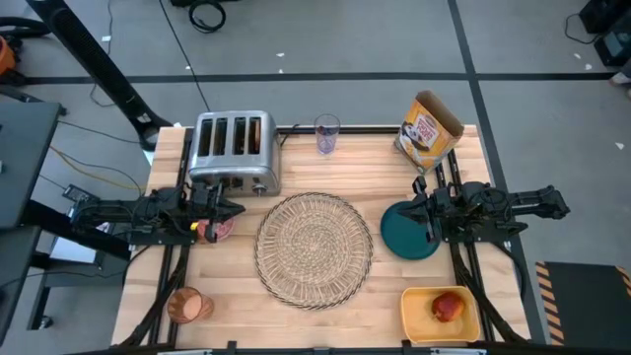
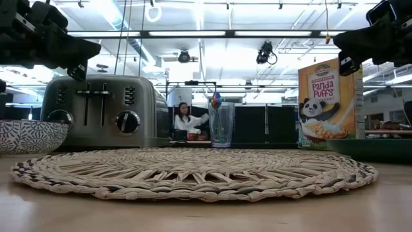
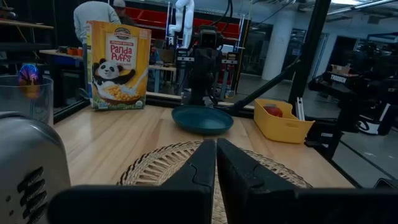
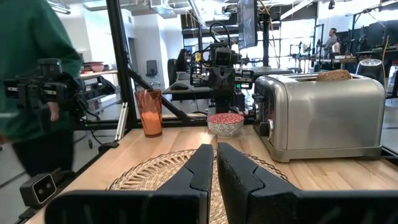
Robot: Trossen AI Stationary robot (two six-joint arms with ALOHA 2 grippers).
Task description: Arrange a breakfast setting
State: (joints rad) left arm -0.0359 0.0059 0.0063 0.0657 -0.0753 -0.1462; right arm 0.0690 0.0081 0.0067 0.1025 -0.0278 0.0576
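Note:
The round woven placemat (image 1: 314, 247) lies at the table's middle. My left gripper (image 1: 240, 209) is shut and empty, held above the table over the small pink bowl (image 1: 219, 229), left of the mat. My right gripper (image 1: 412, 210) is shut and empty, held over the dark teal plate (image 1: 406, 237), right of the mat. A toast slice (image 4: 336, 75) sticks out of a toaster slot. The red apple (image 1: 449, 307) lies in the yellow tub (image 1: 419, 314). The amber cup (image 1: 187, 306) stands at the near left. A small blue thing (image 3: 28, 73), perhaps the spoon, stands in a clear glass (image 1: 326, 133).
The chrome toaster (image 1: 235, 150) stands at the far left of the table, and a cereal box (image 1: 431, 128) at the far right. The yellow tub sits at the near right corner. People show in the room beyond the table.

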